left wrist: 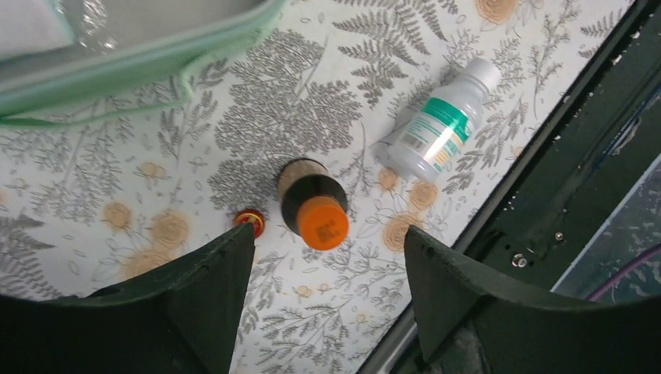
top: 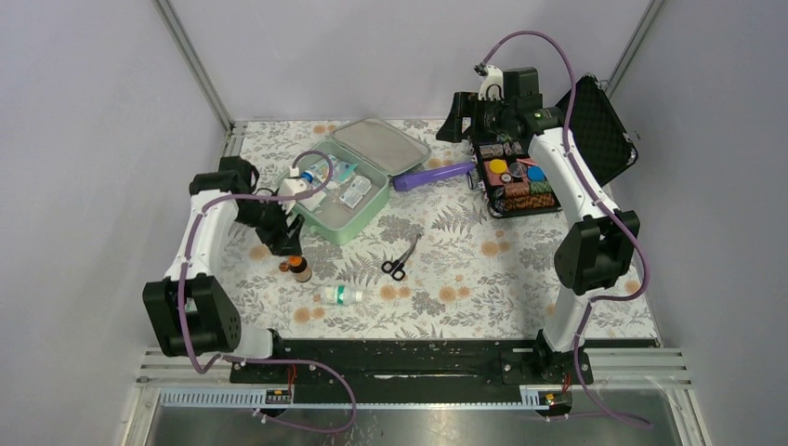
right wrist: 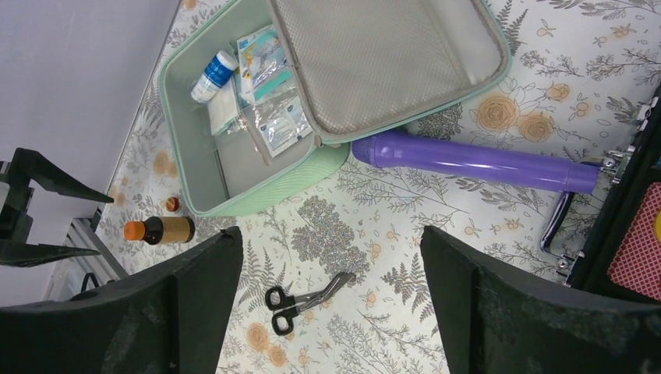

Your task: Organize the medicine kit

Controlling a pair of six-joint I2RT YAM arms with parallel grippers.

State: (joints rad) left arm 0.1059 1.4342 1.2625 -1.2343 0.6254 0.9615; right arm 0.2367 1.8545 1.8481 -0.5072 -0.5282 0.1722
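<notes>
A black foam-lined case [top: 599,125] stands open at the far right — colourful pieces [top: 520,177] in its tray — with a purple tube [top: 434,175] lying just beside it on the fern-and-flower tablecloth [top: 465,269].

Two cases on show: one mint medicine kit [right wrist: 292,181], one black foam-lined case [top: 599,125]. Three bottles: a brown bottle [left wrist: 312,204], a white bottle [left wrist: 440,125], a blue-labelled bottle [right wrist: 212,74]. One pair of scissors [right wrist: 300,296], one purple tube [right wrist: 468,160], one small red cap [left wrist: 250,221]. Sachets [right wrist: 277,121]: several, too overlapped to count.
</notes>
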